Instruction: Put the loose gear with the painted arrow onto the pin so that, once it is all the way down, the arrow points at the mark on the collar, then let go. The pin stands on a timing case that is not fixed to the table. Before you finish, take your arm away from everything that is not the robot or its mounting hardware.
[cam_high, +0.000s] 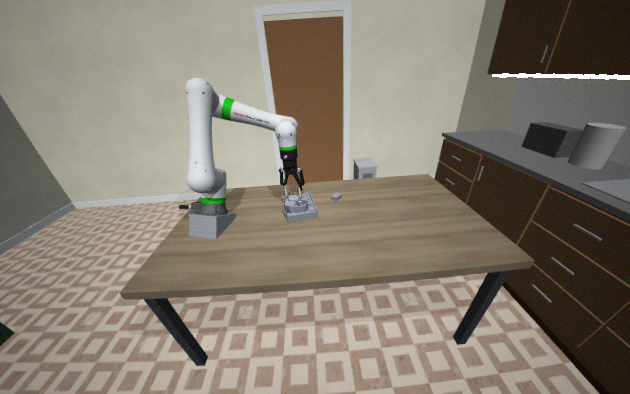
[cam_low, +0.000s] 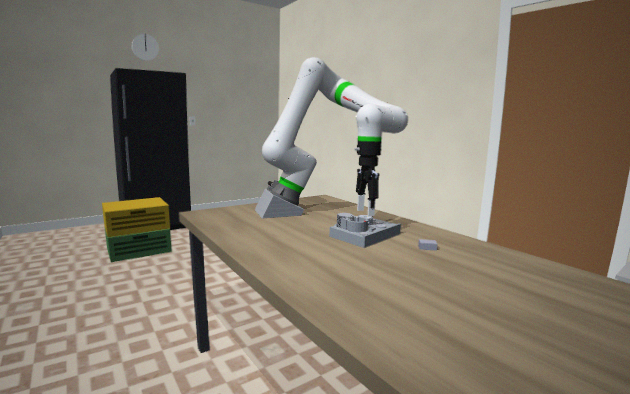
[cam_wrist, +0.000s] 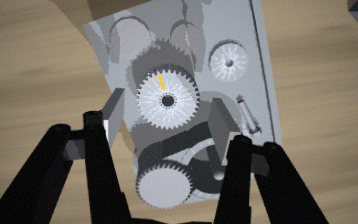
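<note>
Fingers stand half open on either side of the gear with the orange arrow (cam_wrist: 167, 100), touching nothing.

At the middle of the wrist view the gear sits over the pin on the grey case (cam_wrist: 260, 60), its arrow aimed toward the upper left of the frame; whether it is fully down, and where the collar mark lies, cannot be told. Two other gears sit on the case, one at the upper right (cam_wrist: 228, 62) and one at the lower middle (cam_wrist: 165, 186). To finish well, the gripper (cam_wrist: 167, 117) should probably rise straight up off the surface (cam_high: 350, 235), since any sideways brush could shift the unfixed case or turn the gear.
</note>
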